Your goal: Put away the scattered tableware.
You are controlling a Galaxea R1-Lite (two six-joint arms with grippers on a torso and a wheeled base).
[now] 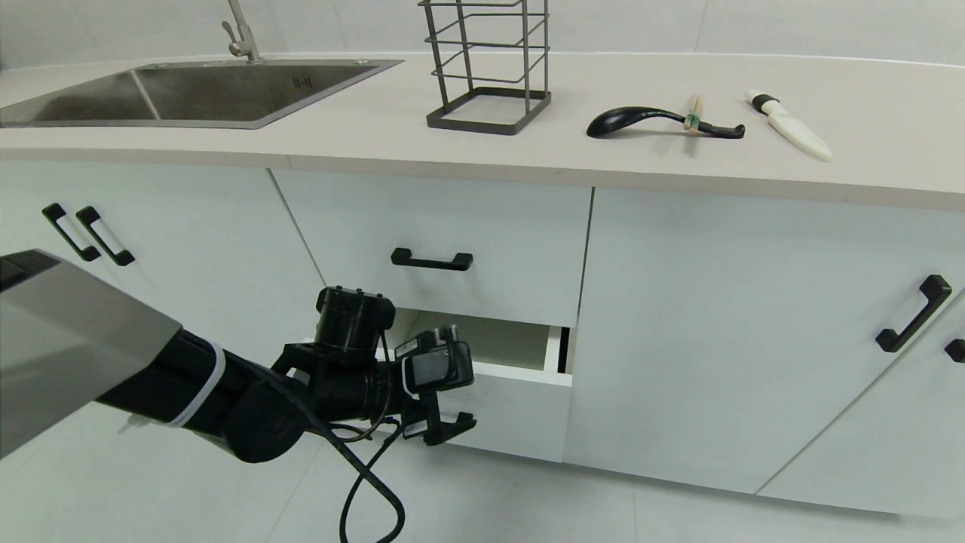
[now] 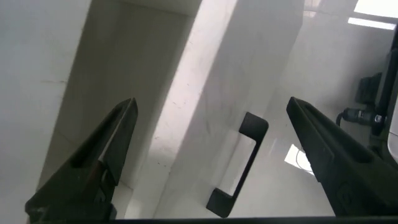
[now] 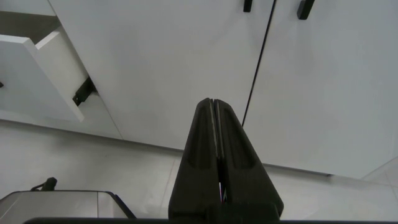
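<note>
Left gripper [image 2: 212, 104], spread wide, faces the half-open drawer [image 1: 520, 407], its handle [image 2: 239, 163] dead ahead. The ladle [image 1: 641, 121] lies far off at one o'clock on the counter [image 1: 339, 143]. Right gripper [image 3: 215, 107] clenched, empty.

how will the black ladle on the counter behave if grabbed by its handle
The ladle looks rigid, so it should lift as one piece. Its bowl probably outweighs the thin curved handle and may swing down. The handle crosses a wooden stick, which would likely get nudged.
</note>
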